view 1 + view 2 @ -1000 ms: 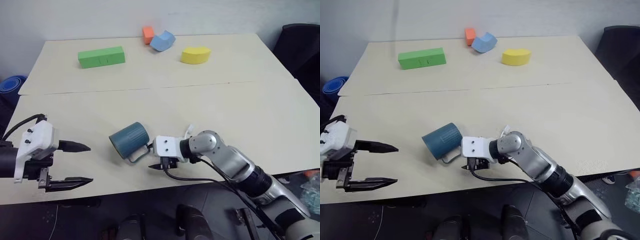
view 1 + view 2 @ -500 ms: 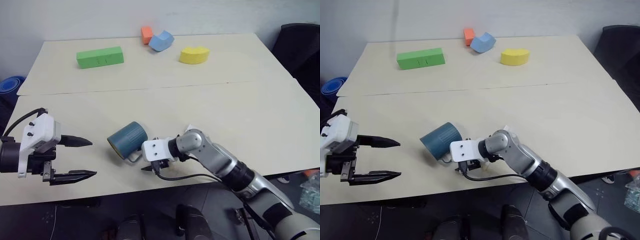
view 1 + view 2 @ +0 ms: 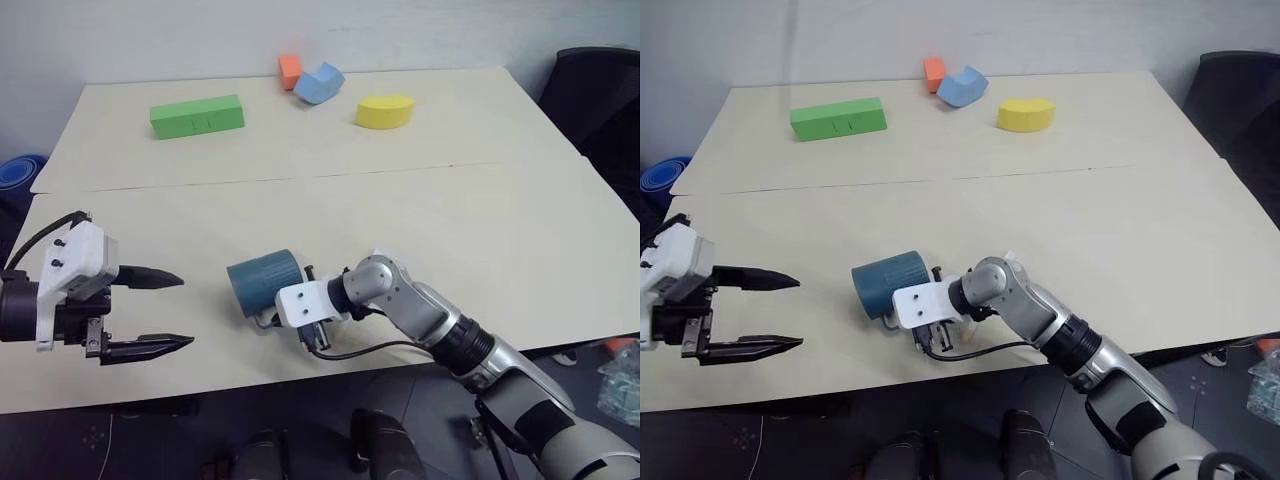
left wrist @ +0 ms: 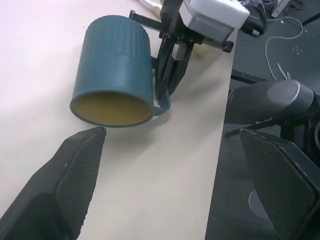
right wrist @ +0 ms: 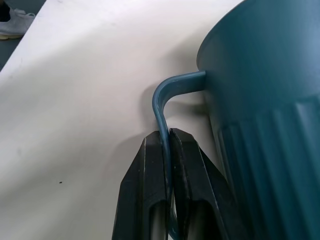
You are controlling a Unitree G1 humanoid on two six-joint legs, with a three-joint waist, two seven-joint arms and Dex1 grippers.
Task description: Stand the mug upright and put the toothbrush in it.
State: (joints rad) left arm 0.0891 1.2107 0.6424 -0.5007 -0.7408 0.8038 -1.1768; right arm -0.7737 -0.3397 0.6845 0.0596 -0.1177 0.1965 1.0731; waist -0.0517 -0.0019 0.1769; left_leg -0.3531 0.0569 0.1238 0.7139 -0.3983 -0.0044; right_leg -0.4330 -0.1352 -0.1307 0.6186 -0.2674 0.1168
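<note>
A slate-blue ribbed cylindrical mug (image 3: 264,283) lies on its side near the front edge of a pale beige table (image 3: 400,210). The right gripper (image 3: 290,322) reaches its thin handle. The left gripper (image 3: 160,311) hovers apart, fingers spread wide.

Beside the mug (image 3: 263,285), the toothbrush (image 3: 1010,259) is almost wholly hidden behind the right arm; a small white tip peeks out. In the right wrist view the mug (image 5: 265,85) is cut off by the frame's edge, its opening unseen.

Bright even light, soft shadows, sharp views, no glare
</note>
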